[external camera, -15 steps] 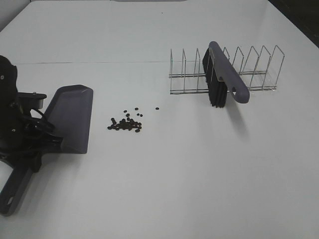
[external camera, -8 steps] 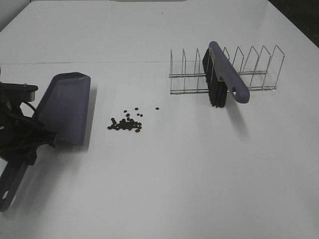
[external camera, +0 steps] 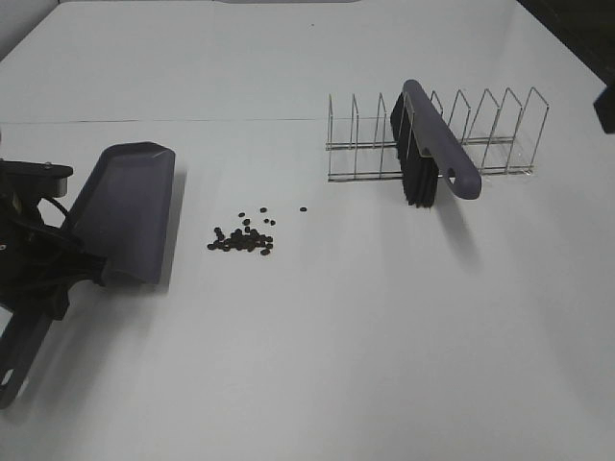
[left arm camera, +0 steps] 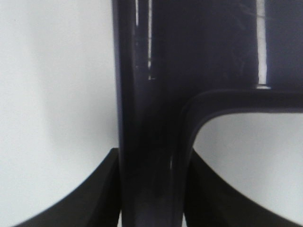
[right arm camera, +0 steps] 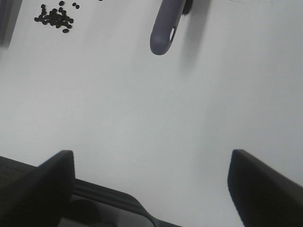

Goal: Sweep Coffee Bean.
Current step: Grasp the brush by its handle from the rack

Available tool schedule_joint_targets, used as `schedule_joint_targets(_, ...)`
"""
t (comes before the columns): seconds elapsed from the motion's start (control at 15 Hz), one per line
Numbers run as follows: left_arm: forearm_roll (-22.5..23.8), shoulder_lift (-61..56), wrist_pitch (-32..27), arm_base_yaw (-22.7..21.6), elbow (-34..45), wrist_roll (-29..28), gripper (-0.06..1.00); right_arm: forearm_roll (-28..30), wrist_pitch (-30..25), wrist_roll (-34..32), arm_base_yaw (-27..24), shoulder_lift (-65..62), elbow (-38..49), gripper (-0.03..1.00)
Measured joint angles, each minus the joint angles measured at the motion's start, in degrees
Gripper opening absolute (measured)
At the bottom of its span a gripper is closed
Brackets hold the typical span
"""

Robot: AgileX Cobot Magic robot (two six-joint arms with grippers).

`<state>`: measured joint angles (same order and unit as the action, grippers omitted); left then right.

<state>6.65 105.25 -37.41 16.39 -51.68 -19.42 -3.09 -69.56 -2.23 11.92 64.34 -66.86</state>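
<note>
Left tool [left arm camera: 151,201] clamps dustpan [external camera: 130,206], bare table [external camera: 191,288] between it and coffee bean [external camera: 242,239]

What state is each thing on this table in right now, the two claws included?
dustpan: gripped by its handle, no beans inside.
coffee beans: loose pile on the table, unswept.
brush: propped in the wire rack, untouched.
wire rack: upright.
left gripper: shut on the dustpan handle.
right gripper: open, empty.

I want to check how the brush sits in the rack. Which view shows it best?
The exterior high view: the whole brush shows, propped in the wire rack, bristles down. The right wrist view catches only its handle end; the left wrist view shows none of it, just the dustpan.
</note>
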Motion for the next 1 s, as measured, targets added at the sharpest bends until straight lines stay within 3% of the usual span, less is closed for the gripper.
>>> schedule_joint_targets(0.27,0.0,0.0,0.0,0.0,0.0,0.0,0.33,0.0,-0.2,-7.5,0.0,19.4,-15.5,0.82)
schedule_joint_targets(1.0,-0.4,0.0,-0.6,0.0,0.0,0.0,0.33,0.5,-0.3,-5.7,0.0,56.1,-47.7,0.81)
